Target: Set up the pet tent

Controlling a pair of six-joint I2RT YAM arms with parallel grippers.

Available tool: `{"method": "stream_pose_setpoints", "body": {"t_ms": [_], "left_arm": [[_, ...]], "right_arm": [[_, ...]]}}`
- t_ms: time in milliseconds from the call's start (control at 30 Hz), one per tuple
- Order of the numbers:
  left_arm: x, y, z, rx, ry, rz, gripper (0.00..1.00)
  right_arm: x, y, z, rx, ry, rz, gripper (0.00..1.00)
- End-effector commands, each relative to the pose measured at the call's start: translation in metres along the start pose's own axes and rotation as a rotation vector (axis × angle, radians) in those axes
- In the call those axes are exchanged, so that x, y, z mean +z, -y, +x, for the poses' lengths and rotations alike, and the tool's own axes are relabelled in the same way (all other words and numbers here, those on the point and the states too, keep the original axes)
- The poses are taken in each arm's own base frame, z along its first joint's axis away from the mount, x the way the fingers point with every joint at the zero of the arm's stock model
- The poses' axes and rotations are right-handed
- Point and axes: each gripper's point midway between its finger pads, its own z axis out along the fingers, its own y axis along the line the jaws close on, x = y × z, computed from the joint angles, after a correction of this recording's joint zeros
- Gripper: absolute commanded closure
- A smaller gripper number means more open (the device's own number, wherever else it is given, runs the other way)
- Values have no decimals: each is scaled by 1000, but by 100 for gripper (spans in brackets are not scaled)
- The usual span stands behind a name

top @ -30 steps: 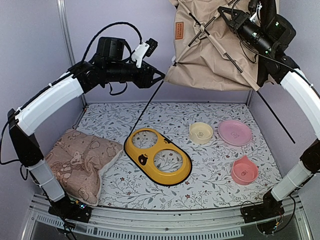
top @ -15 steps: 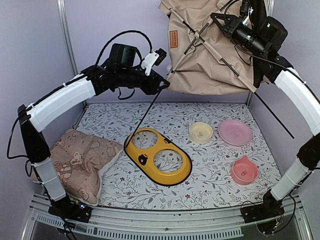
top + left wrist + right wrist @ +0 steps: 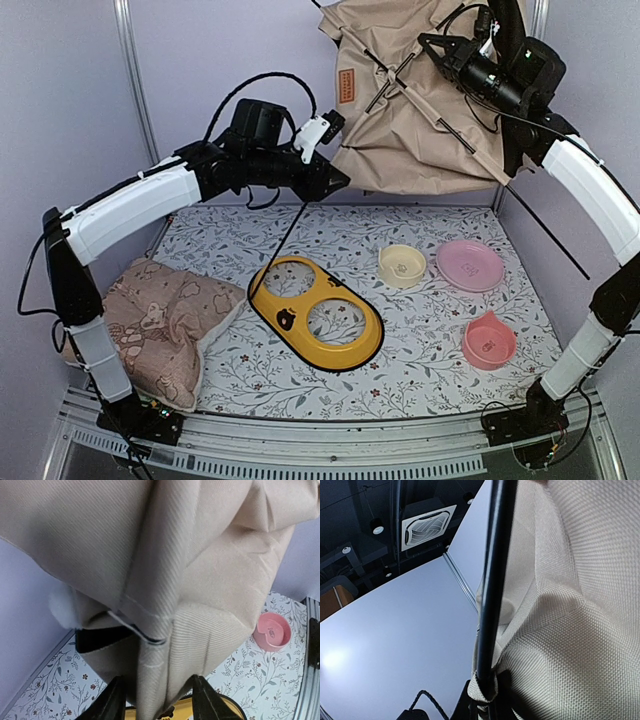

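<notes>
Top view, tent: I am seeing the pet tent (image 3: 420,130) hanging high at the back, up off the table. It is not opened out yet.
Top view, right pincer: The right gripper (image 3: 432,44) is squeezing shut on the tent's black sticks, near where they cross.
Top view, left pincer: The left gripper (image 3: 338,180) is sitting at the tent's bottom left corner.
Top view, loose pole: One thin loose pole (image 3: 290,235) is dangling from that corner down toward the yellow tray (image 3: 315,315).
Left wrist view, cloth: A fold of the tan cloth is lying between my two fingers (image 3: 116,702). I cannot tell if they are pinching it or just sitting beside it.
Left wrist view, pompom: The white pompom (image 3: 62,610) is showing, blurry, on the left.
Right wrist view, pole: I am looking right at a black pole and tan cloth, very close up. Only the tips of my own fingers are showing here.
Worry one: If the left pincer is only catching a thin bit of cloth, I think the corner may be slipping out when I pull.
Worry two: The dangling pole may be snagging on the yellow tray and bending.
Worry three: Pulling too hard may be tugging the sticks out of the right pincer, and the tent would be falling.
</notes>
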Motion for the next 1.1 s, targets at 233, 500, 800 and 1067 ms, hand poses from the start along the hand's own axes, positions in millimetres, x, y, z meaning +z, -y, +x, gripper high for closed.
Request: {"method": "stream_pose_setpoints", "body": {"t_ms": [233,500,800,1067], "left_arm": [[-30,8,-3,-12,59,-17,53],[-33,2,-26,18,110,-44,49],[-4,6,-26,44,93,12,53],[9,2,6,36,53,-18,83]], "right_arm": [[-1,-12,-15,-13,37,-37,100],[-1,-13,-13,-8,24,-41,100],[-1,-12,-11,-10,16,-40,100],[1,-6,-6,-19,2,-25,100]]}}
